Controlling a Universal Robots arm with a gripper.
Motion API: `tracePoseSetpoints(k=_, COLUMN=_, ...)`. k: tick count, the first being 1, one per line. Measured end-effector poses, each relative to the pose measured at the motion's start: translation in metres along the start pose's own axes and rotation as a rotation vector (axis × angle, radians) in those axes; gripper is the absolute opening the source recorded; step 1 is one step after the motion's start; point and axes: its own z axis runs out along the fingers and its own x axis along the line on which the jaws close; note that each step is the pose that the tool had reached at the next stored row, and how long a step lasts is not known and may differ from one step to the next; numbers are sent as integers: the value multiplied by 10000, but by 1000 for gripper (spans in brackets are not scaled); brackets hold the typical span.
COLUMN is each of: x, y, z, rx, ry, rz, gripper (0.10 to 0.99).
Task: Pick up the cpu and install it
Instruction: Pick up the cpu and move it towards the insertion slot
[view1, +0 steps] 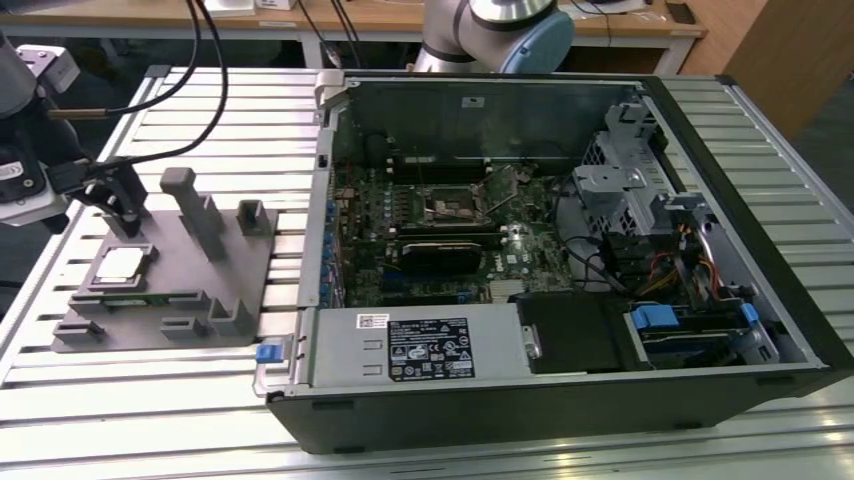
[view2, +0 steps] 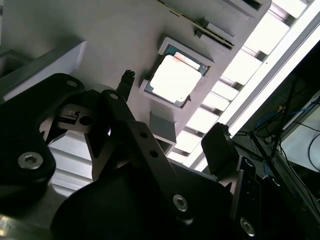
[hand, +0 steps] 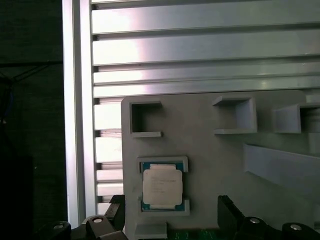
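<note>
While cpu (hand: 161, 186) lay seated in grey tray (hand: 215, 160) pocket, my claw (hand: 171, 204) hung above tray, spread wide, gripping nothing.

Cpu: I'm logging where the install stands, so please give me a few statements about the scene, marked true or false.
1. The cpu lies in a pocket of the grey tray. True.
2. The gripper is shut on the cpu. False: it is open and holds nothing; in the first wrist view the cpu shows between its fingers.
3. The cpu sits in the socket. False: it is on the tray, outside the case.
4. The case lies open, with the socket showing inside. True.
5. The tray is on the exterior view's right of the case. False: it is on the exterior view's left.
</note>
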Motion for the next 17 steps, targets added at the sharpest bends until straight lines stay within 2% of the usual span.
tracePoseSetpoints(k=17, x=-3, y=-6, z=100, rx=4, ry=71, rz=3, gripper=820)
